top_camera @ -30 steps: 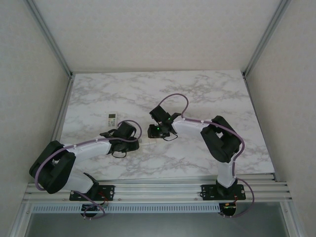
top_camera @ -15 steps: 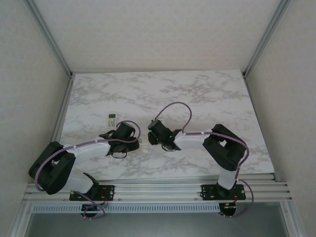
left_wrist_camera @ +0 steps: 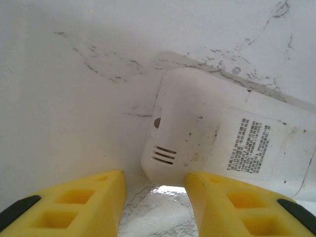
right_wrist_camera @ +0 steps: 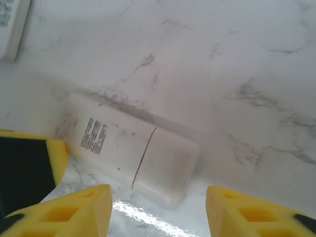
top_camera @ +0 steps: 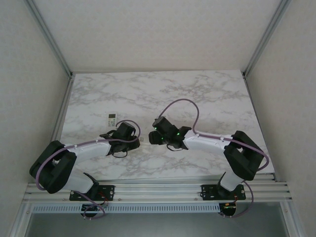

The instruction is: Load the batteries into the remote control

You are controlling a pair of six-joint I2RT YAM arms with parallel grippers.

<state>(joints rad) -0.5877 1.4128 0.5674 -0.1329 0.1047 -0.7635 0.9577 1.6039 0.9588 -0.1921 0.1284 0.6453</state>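
Note:
A white remote control (left_wrist_camera: pixel 207 128) lies back side up on the marble, with a printed label and small slots near one end. That end sits between my left gripper's (left_wrist_camera: pixel 155 190) yellow fingers; the left finger stands off it and the right finger is at its corner. In the right wrist view the remote's (right_wrist_camera: pixel 133 153) other end, with the cover seam closed, lies just beyond my open right gripper (right_wrist_camera: pixel 158 202). From above, the left gripper (top_camera: pixel 132 138) and right gripper (top_camera: pixel 152 139) face each other across the remote (top_camera: pixel 141 140). The batteries are out of view.
A second white remote (top_camera: pixel 112 118), buttons up, lies on the marble table (top_camera: pixel 212 98) just beyond the left gripper, and its corner (right_wrist_camera: pixel 10 19) shows in the right wrist view. The left gripper's finger (right_wrist_camera: pixel 57 153) is about a remote's length from the right gripper.
My right arm has risen a little near the face-down remote and its jaws have widened. The left gripper has stayed in place and eased its jaws apart a little.

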